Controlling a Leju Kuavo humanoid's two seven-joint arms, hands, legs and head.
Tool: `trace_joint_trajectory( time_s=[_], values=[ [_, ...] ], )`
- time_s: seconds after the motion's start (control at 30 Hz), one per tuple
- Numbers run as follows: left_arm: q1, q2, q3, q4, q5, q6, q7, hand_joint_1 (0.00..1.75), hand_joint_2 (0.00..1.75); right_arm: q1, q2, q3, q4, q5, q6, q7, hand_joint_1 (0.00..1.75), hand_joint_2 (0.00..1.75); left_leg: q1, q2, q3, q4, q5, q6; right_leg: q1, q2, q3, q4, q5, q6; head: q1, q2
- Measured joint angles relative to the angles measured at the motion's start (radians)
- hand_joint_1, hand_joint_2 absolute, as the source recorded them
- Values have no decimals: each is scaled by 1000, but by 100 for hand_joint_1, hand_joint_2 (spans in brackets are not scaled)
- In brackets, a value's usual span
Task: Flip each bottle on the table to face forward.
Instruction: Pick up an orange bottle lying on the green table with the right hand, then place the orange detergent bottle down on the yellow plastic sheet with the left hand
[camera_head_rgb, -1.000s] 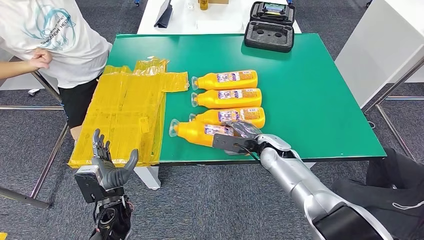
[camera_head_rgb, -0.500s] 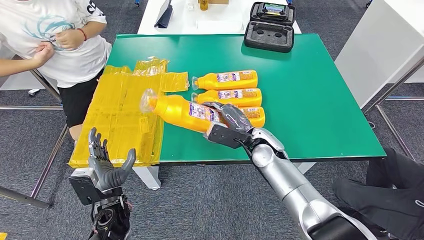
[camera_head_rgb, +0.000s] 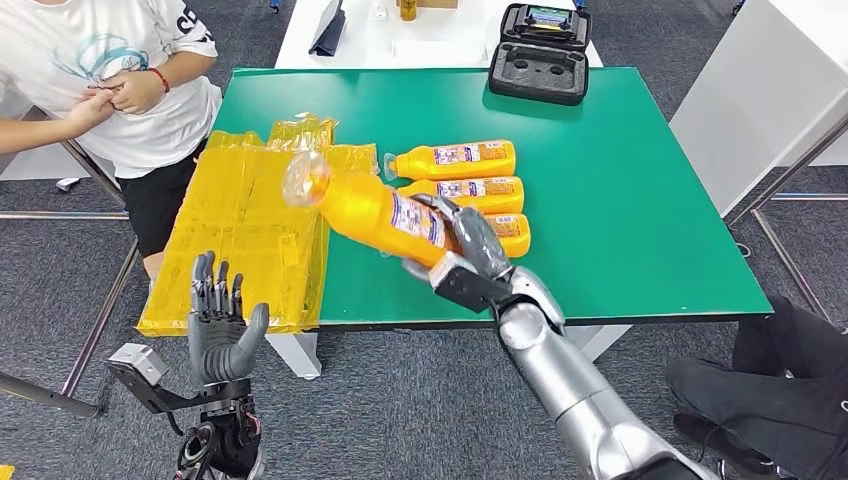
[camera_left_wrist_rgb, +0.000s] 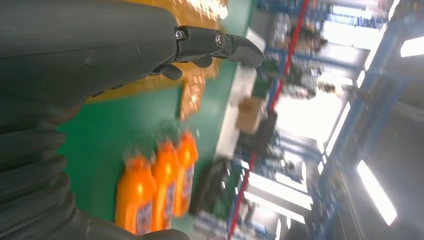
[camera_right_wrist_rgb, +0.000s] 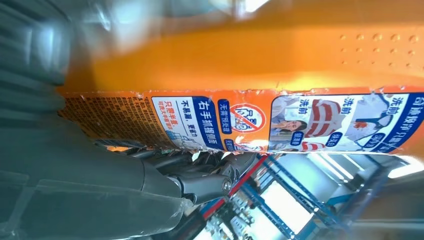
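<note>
Head view shows the green tabletop (camera_head_rgb: 640, 200) beneath the right robot hand (camera_head_rgb: 462, 248), which grasps an orange bottle (camera_head_rgb: 375, 212) lifted clear and tilted, cap up and away to its left. Three orange bottles (camera_head_rgb: 455, 160) lie flat just beyond that hand. Well left, the left robot hand (camera_head_rgb: 222, 325) hangs released, fingers spread.

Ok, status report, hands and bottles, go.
Right hand grips one orange bottle, lifted, tilted, cap toward the yellow bags. Left hand open, off the table. Three bottles lie in a row. Nothing blocking.
</note>
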Motion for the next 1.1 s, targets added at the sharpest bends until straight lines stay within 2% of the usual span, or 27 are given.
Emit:
trace_joint_trajectory(
  time_s=[0.1,0.27,0.57,0.77,0.97,1.1],
  values=[
    [-2,0,-27,-11,-16,-36,7,0,175,45,23,-1,9,-21,-4,-44,175,175,0,0,0,0,0,0,0,0,0,0,0,0,0,0],
    [-14,-2,-82,-13,-47,-51,15,0,175,96,62,12,29,-37,-13,-52,175,175,0,0,0,0,0,0,0,0,0,0,0,0,0,0],
    [-30,-3,-113,-11,-68,-37,16,0,175,115,80,24,54,-62,-9,-52,175,175,0,0,0,0,0,0,0,0,0,0,0,0,0,0],
    [-69,-8,-132,19,-86,-25,16,0,175,169,96,48,57,-68,-23,-52,175,175,0,0,0,0,0,0,0,0,0,0,0,0,0,0],
    [-84,-7,-143,51,-90,-38,21,0,175,208,98,21,54,-63,54,-52,175,175,0,1,0,0,0,0,0,1,-1,0,0,0,0,0],
    [-85,-7,-143,63,-98,-42,20,0,175,219,104,-3,53,-42,71,-52,175,175,0,1,0,0,0,0,0,1,-1,0,0,0,0,0]
  ],
)
